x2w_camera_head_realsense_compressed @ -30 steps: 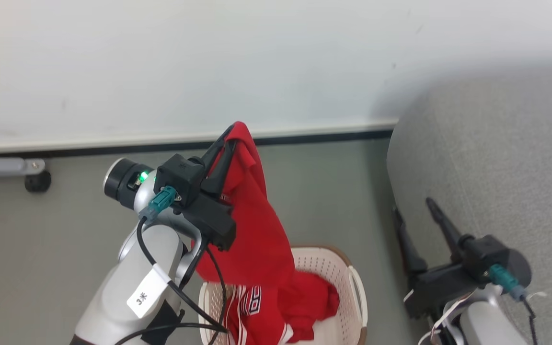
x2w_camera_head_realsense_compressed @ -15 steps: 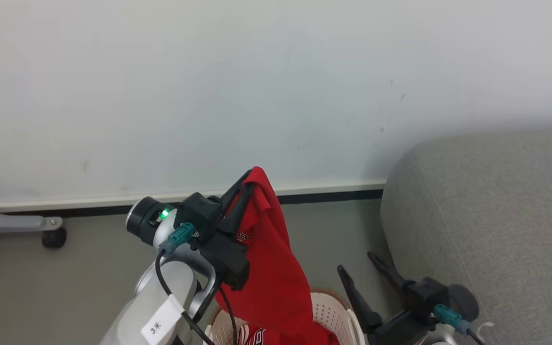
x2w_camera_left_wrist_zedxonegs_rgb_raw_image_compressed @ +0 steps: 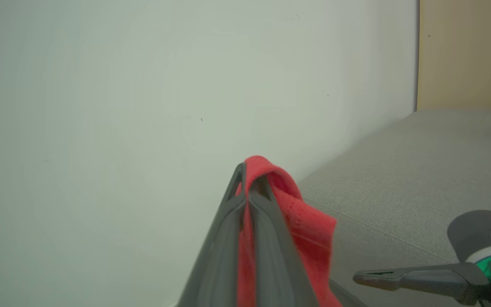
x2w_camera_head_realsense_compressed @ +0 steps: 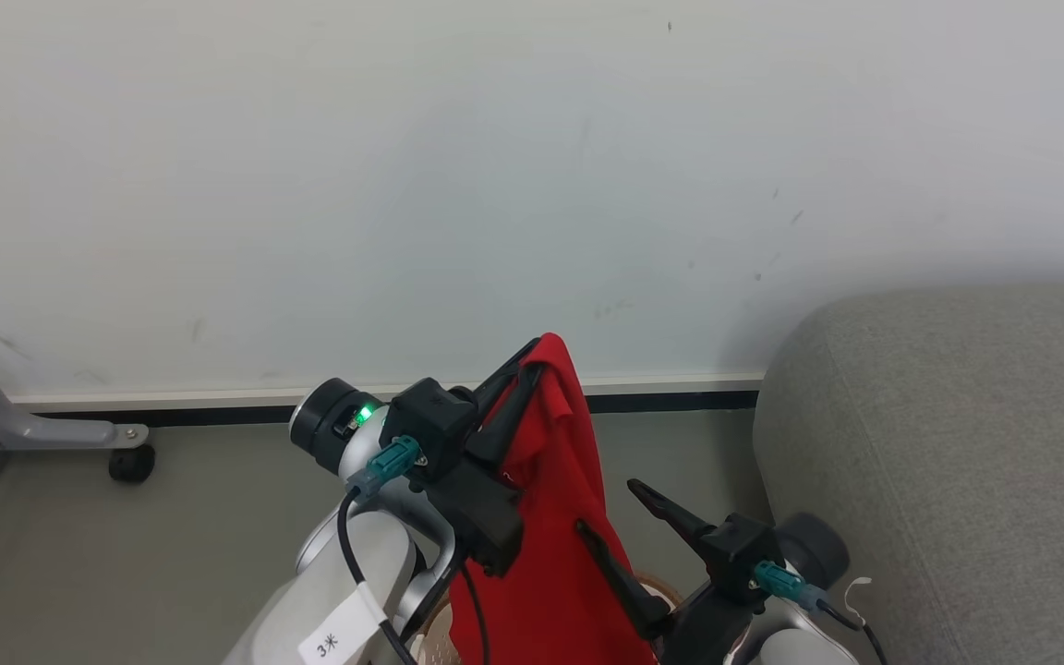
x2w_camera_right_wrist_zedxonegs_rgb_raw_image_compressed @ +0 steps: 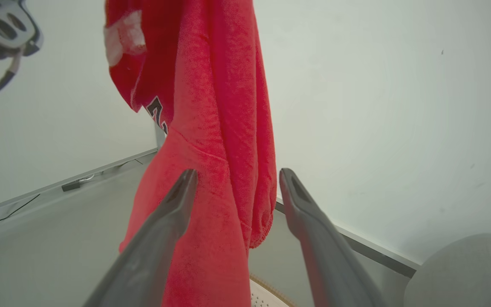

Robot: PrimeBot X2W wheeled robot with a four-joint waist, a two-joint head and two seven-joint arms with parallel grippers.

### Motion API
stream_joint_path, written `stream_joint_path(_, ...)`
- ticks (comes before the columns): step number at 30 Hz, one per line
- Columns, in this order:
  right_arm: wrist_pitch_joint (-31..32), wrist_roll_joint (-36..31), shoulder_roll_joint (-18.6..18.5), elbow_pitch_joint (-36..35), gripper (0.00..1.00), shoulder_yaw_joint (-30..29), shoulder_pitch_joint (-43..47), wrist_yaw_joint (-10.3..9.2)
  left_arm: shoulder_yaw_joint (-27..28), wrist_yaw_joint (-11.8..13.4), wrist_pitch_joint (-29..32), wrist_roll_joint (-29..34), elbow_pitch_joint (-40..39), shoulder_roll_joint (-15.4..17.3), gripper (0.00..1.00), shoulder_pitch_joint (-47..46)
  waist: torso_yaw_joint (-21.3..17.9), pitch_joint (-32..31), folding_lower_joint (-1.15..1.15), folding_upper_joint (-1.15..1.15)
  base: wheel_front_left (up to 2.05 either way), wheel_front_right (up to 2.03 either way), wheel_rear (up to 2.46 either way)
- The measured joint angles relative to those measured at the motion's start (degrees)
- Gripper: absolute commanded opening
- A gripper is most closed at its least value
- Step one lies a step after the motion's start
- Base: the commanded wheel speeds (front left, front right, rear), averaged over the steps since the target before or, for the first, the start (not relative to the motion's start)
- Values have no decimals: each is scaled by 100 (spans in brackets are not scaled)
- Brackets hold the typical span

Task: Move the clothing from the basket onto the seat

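Left gripper [x2w_camera_head_realsense_compressed: 532,358] pinched tight on the red clothing [x2w_camera_head_realsense_compressed: 550,554], which hangs raised above the basket [x2w_camera_right_wrist_zedxonegs_rgb_raw_image_compressed: 267,295]. Right gripper [x2w_camera_head_realsense_compressed: 608,506] spread wide just beside the drape, holding nothing; seat [x2w_camera_head_realsense_compressed: 957,443] off to the right. Risk — thin pinch slips mid-swing, or trailing cloth snags the rim.

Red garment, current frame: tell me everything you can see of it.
The red garment is soft, textured bright red fabric. The right wrist view shows a white patch and part of a dark, white-edged numeral. It hangs in long vertical folds in front of the wall, pinched at its top fold by the shut left gripper. The open right gripper appears to straddle its hanging edge; contact can't be told. Its lower end is out of frame.
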Motion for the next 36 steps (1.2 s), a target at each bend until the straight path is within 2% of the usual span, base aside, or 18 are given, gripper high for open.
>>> stream_joint_path(5, 0, 236, -27, 252, 100, 325, -199, 0, -105, 0, 93, -43, -180, -1, 0, -1, 103, 29, 0, 0, 0, 0, 0)
stream_joint_path(11, 0, 527, -44, 560, 100, 982, -403, 1, -160, 0, 165, -109, -361, -2, 0, -1, 174, 61, 0, 0, 0, 0, 0)
stream_joint_path(16, 0, 705, -34, 937, 100, 1201, -616, 1, -205, 0, 224, -143, -497, -2, 0, -1, 219, 84, 0, 0, 0, 0, 0)
stream_joint_path(17, 0, 759, -30, 1013, 93, 1243, -672, 2, -210, 0, 250, -144, -528, -2, 0, -2, 228, 89, 0, 0, 0, 0, 0)
stream_joint_path(18, 0, 818, -24, 1063, 62, 1269, -715, 2, -214, 0, 266, -153, -556, -2, 0, -2, 236, 94, 0, 0, 0, 0, 0)
stream_joint_path(19, 0, 865, -21, 1107, 47, 1301, -757, 2, -219, 0, 270, -163, -578, -3, 0, -2, 244, 100, 0, 0, 0, 0, 0)
stream_joint_path(20, 0, 902, -16, 1150, 47, 1337, -803, 3, -221, 0, 292, -171, -604, -2, 0, -2, 253, 107, 0, 0, 0, 0, 0)
stream_joint_path(23, 0, 1029, 4, 1213, 0, 1413, -903, 4, -219, 0, 300, -193, -652, -2, 0, -3, 274, 130, 0, 0, 0, 0, 0)
stream_joint_path(32, 0, 1461, 18, 1168, 0, 1516, -1039, 5, 2, 73, 348, -396, -682, 112, 0, 119, 224, 187, 0, 0, 0, 0, 0)
stream_joint_path(33, 0, 1545, 18, 1140, 0, 1485, -1040, 5, 35, 100, 348, -402, -678, 151, 5, 171, 201, 191, 0, 0, 0, 0, 0)
stream_joint_path(34, 0, 1608, 5, 1111, 0, 1456, -1041, 5, 70, 108, 348, -420, -672, 179, 18, 227, 175, 194, 0, 0, 0, 0, 0)
stream_joint_path(35, 0, 1651, -14, 1067, 0, 1424, -1042, 5, 100, 121, 348, -444, -660, 205, 35, 281, 149, 197, 0, 0, 0, 0, 0)
stream_joint_path(36, 1, 1683, -48, 1034, 0, 1404, -1053, 5, 130, 157, 347, -454, -660, 230, 44, 338, 120, 199, 0, 0, 0, 0, 0)
